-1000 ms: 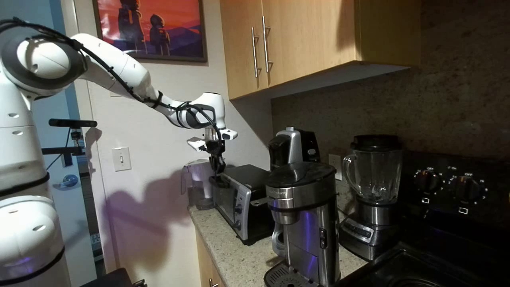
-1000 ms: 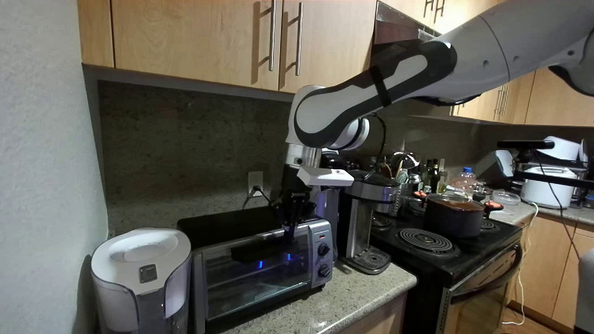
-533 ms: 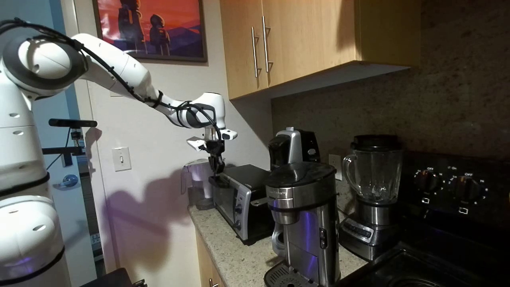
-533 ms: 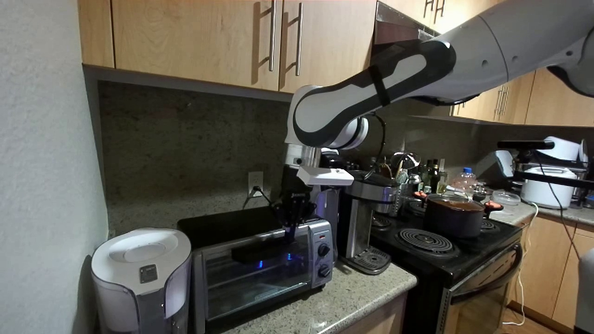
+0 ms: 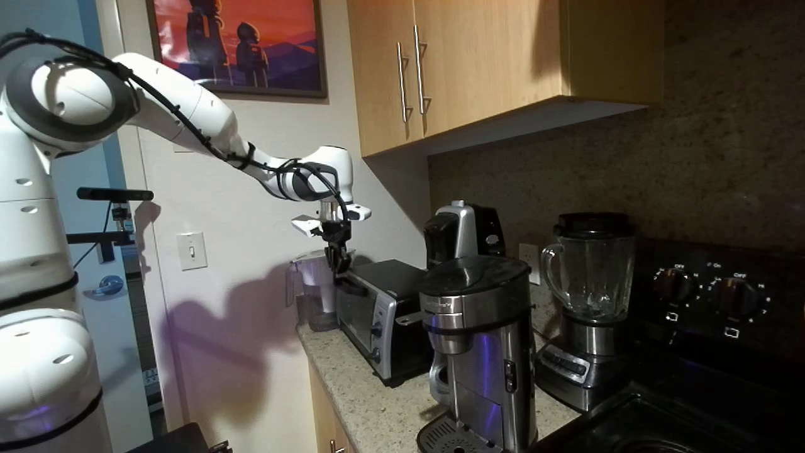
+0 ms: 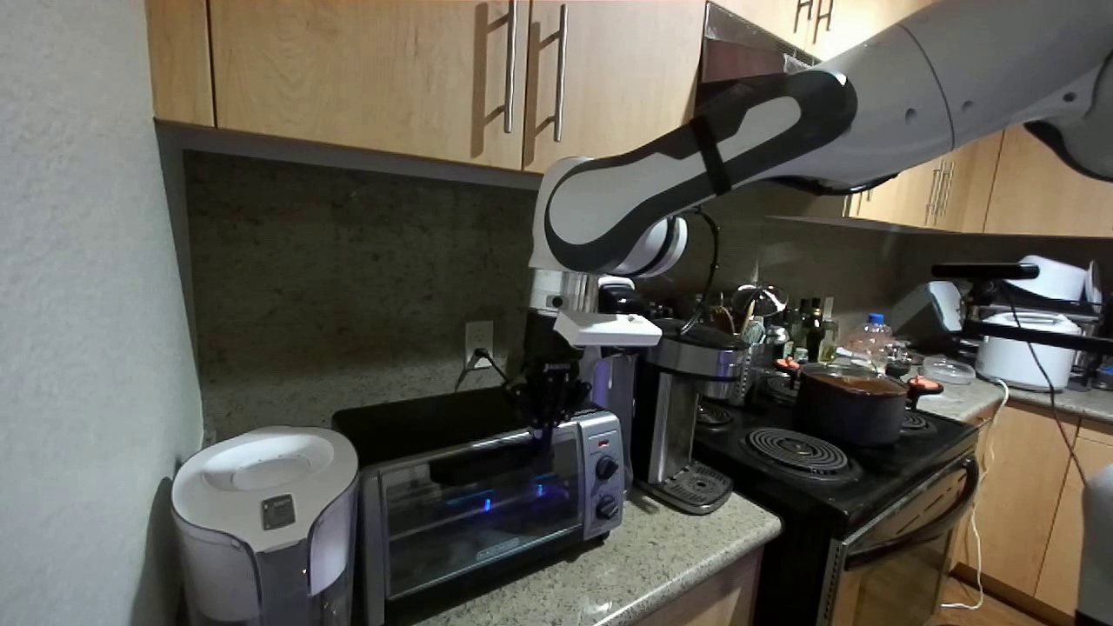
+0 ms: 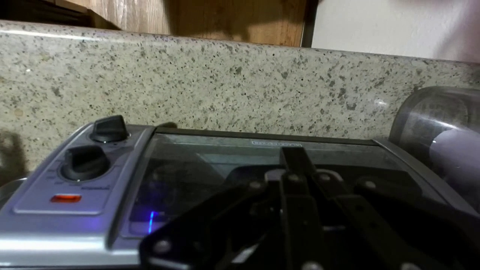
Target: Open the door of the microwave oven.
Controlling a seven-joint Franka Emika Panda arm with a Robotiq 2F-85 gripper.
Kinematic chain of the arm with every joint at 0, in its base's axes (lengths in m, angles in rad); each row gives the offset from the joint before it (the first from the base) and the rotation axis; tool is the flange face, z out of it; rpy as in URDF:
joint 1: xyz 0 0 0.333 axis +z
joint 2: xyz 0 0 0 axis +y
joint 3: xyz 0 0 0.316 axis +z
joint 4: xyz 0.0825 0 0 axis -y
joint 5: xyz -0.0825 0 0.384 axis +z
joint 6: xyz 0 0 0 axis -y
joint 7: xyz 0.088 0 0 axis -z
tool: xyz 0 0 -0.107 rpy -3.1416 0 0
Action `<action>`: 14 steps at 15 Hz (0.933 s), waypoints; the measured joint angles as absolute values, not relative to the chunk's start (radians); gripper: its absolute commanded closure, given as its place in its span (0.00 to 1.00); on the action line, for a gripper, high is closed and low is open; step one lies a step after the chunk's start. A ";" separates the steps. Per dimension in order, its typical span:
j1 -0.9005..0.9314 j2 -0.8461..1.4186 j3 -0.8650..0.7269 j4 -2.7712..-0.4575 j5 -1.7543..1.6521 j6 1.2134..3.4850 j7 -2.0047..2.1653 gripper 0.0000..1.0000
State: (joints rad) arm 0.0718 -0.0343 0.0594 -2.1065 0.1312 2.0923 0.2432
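Note:
The toaster oven [image 5: 384,327] is a small silver-grey box with a dark top; it also shows in an exterior view [image 6: 603,504]. Its door [image 6: 469,539], dark glass framed in silver, appears closed. The glass shows in the wrist view [image 7: 187,176], with two knobs beside it. A dark handle bar [image 6: 469,469] runs along the door's upper part. My gripper [image 5: 338,275] points down at the door's top edge, close to the handle. In the wrist view its fingers [image 7: 298,159] are together, with nothing visible between them. Whether they touch the handle I cannot tell.
A water pitcher [image 6: 269,522] stands beside the oven, close to the wall. On the other side stand the tall steel coffee maker [image 5: 484,365] and a blender [image 5: 594,296]. Wall cabinets [image 5: 465,69] hang above. A pot [image 6: 848,409] sits on the black stove [image 6: 861,504].
My gripper has shifted slightly, away from the oven's front. The dark handle appears slightly nearer the oven body, reflections in the glass have moved, and a logo now shows on the door.

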 measured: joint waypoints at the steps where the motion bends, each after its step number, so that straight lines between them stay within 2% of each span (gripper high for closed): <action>1: 0.074 -0.034 0.061 -2.106 0.131 2.092 0.243 0.98; 14: 0.076 -0.036 0.065 -2.050 0.143 2.092 0.243 0.98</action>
